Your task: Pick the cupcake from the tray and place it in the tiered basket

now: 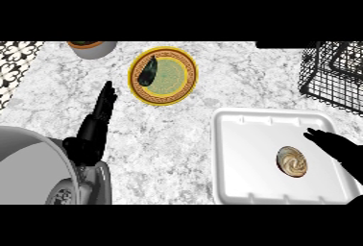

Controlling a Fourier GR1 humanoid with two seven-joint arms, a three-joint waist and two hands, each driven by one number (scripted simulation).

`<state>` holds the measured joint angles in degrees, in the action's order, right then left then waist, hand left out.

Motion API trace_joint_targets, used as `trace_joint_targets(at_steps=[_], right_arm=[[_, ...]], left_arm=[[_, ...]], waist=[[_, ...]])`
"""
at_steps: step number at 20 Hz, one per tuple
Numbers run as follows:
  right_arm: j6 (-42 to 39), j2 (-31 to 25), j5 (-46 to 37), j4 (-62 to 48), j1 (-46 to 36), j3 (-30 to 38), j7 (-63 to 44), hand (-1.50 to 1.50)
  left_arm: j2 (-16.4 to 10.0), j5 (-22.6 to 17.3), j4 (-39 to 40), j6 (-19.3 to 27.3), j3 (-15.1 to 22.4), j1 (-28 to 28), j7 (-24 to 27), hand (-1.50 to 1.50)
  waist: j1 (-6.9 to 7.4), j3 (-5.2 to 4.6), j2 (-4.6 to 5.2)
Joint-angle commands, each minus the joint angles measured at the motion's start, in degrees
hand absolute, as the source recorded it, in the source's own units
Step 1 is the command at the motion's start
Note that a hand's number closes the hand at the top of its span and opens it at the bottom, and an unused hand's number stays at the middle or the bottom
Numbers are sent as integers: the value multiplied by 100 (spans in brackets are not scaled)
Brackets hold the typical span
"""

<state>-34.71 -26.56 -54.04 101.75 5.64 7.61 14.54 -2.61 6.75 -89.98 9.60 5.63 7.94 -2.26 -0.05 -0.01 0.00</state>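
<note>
The white tray (237, 144) lies on the marble counter (170, 144) at the lower right and holds one thing, the cupcake (291, 161), which sits right of the tray's middle, clear of its walls. The cupcake stands upright with its swirled cream top facing the view. From above its outline is nearly round, so no long axis can be told. The right robot hand (337, 147) hangs over the tray's right side, just beside the cupcake but apart from it. Its fingers are straight and relaxed, pointing up and left, and hold nothing. The black wire basket (333, 72) stands at the upper right, just behind the tray's far edge and cut by the view's right edge. A yellow plate (174, 77) with a patterned rim lies near the top centre and carries a dark, long thing (148, 72) on its left part, its length running nearly up the view. A grey pot (92, 49) at the top left shows a brown and green filling I cannot name. The left robot hand (93, 130) is over the counter at the left, fingers straight and close together, pointing away, touching none of the things.
</note>
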Motion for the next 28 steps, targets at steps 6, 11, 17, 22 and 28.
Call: trace_joint_targets(at_steps=[6,11,17,22,28], right_arm=[[-165,247,-283,-340,-303,-196,-134,-150],[85,429,-490,-554,-340,-267,-96,-150],[58,499,-642,-777,-461,-328,-158,-150],[271,725,-724,-1159,-713,-410,-162,-150],[241,790,-675,-966,-545,-373,-150,-150]], left_arm=[[246,466,-256,444,443,-162,-258,0],[-66,-1,159,-129,-323,61,24,0],[51,347,116,59,-136,27,-55,0],[0,229,-26,-106,-213,-105,-14,0],[24,157,369,-146,-407,60,234,0]], waist=[[11,2,-3],[0,1,0],[3,1,0],[11,1,0],[-3,1,-2]])
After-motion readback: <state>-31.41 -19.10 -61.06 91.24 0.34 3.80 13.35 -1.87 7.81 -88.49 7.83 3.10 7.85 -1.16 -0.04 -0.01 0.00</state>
